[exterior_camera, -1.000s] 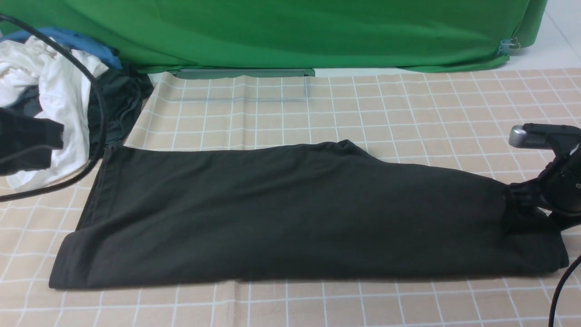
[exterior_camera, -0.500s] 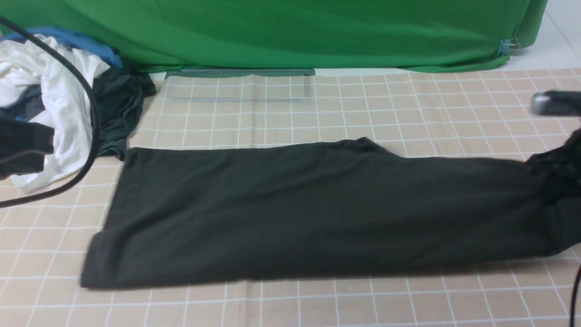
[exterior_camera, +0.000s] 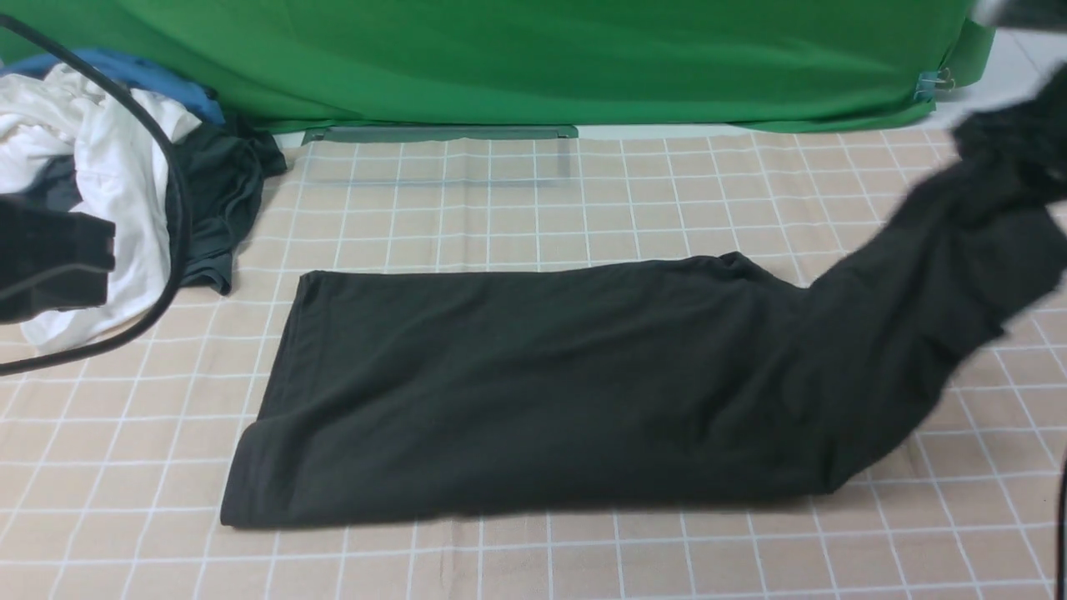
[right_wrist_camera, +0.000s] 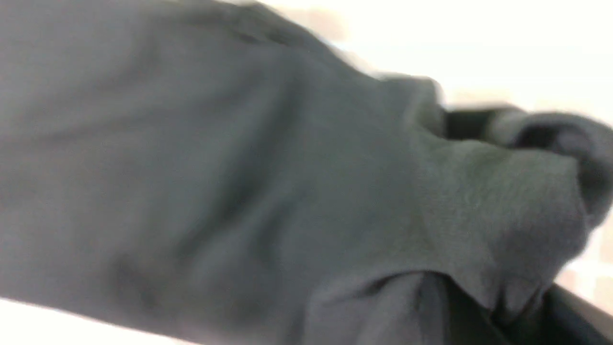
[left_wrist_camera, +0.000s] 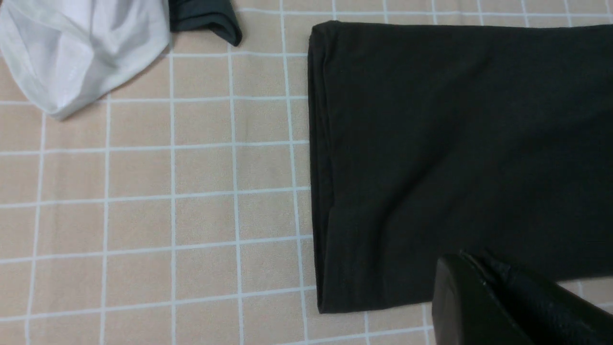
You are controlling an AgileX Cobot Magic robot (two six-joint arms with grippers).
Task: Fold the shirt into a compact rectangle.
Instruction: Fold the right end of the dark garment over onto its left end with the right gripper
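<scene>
A checked beige cloth covers the surface [exterior_camera: 583, 208]. The soft black shirt [exterior_camera: 533, 392] lies as a long band, its right end lifted, clamped in the right fingers [exterior_camera: 1013, 137]; left fingers [left_wrist_camera: 483, 282] together.

Left arm [exterior_camera: 52, 258] black, blocky; thick black cable [exterior_camera: 171, 217] looping; right arm [exterior_camera: 1021, 12] black, blurred.

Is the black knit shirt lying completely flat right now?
No. The black knit shirt lies flat leftward; its right end is lifted off the table.

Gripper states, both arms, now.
Left gripper: shut, holding nothing, in the air left of the shirt.
Right gripper: shut on the shirt's end, lifted off the table.
</scene>
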